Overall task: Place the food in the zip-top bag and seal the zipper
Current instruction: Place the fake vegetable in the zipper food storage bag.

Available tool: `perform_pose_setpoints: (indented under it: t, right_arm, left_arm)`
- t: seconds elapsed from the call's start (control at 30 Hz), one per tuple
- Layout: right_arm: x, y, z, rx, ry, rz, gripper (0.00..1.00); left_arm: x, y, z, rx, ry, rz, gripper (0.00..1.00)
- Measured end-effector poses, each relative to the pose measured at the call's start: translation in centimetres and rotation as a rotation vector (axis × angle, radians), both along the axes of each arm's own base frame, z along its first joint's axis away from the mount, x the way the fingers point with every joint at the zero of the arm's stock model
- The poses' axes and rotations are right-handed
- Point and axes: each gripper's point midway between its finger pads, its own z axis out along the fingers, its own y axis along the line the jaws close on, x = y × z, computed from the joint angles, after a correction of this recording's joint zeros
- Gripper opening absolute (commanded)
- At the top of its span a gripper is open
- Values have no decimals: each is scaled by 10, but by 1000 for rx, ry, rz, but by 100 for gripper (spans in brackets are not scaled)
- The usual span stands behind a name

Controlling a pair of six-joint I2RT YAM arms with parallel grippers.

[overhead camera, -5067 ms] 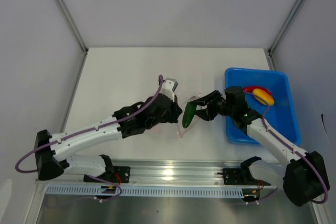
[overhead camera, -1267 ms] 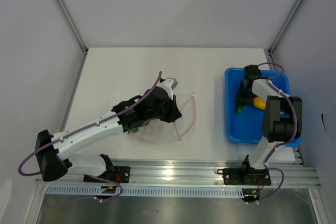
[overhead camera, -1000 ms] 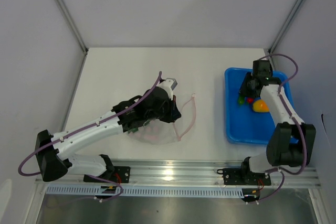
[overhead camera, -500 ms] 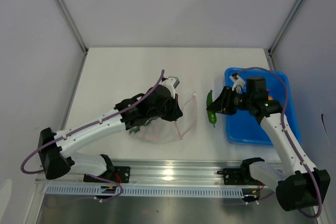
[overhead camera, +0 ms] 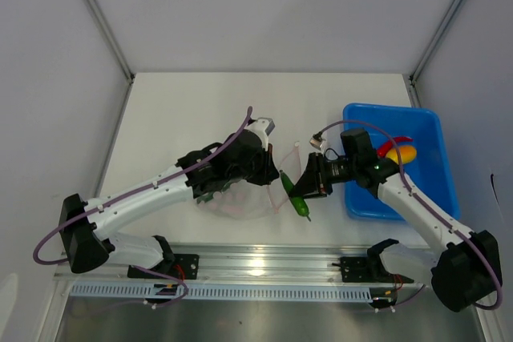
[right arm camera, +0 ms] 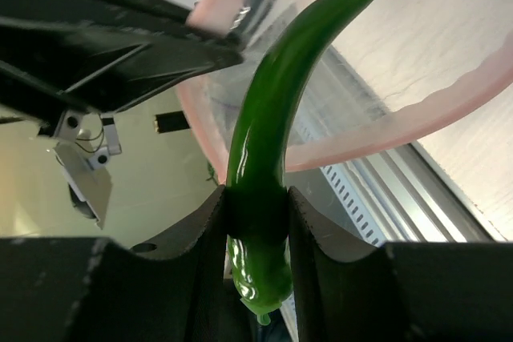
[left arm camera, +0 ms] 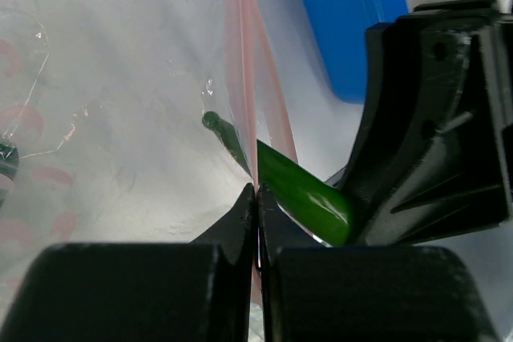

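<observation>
Gloss covers the curved green pepper [right arm camera: 268, 118] clamped in right pincer [right arm camera: 256, 206]; left pincer [left arm camera: 256, 198] pinches pink zipper [left arm camera: 242, 78].

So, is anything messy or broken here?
Nothing stands out. The left hand pinches the pink edge of the bag, the right hand pokes a green pepper into its mouth, and the red and yellow food sits in the blue bin.

A clear bag [overhead camera: 236, 204] is held up above the table [overhead camera: 200, 110], its pink zipper [left arm camera: 239, 78] strips gaping apart. A green pepper [right arm camera: 268, 142] is poking tip-first into that mouth, while a red chili [overhead camera: 398, 141] and a yellow piece [overhead camera: 405, 154] are resting in a blue bin [overhead camera: 433, 190].
</observation>
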Motion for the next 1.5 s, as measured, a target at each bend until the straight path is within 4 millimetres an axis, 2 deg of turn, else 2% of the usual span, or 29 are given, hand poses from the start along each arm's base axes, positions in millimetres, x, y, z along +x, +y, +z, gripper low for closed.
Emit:
perform_pose_setpoints:
  t: [0.17,0.37,0.53,0.93,1.13,1.17,1.23,1.37,1.5]
  right_arm:
    - [9,7,-10,1,85,-24,0]
    - [28,17,-2,32,139,-98,0]
    - [46,21,-8,13,194,-194,0]
    - [79,24,-28,-75,169,-450,1]
    - [72,42,-44,-148,116,-466,29]
    - [70,45,-48,-163,111,-461,43]
    - [66,51,-56,-190,106,-443,57]
    - [64,49,-71,-250,97,-438,71]
    - [64,41,-68,-289,48,-447,73]
  left_arm:
    - [0,0,-1,-3,5,2,1]
    - [-4,0,-8,0,22,-6,1]
    - [-4,-1,-7,-6,27,-4,1]
    - [-6,-2,-4,-23,38,3,1]
    - [-6,-2,-3,-29,41,6,1]
    - [-6,-2,-3,-30,40,6,0]
    - [-6,-2,-2,-31,39,7,1]
    - [-4,0,-1,-32,36,21,1]
    - [-5,0,-1,-35,36,20,1]
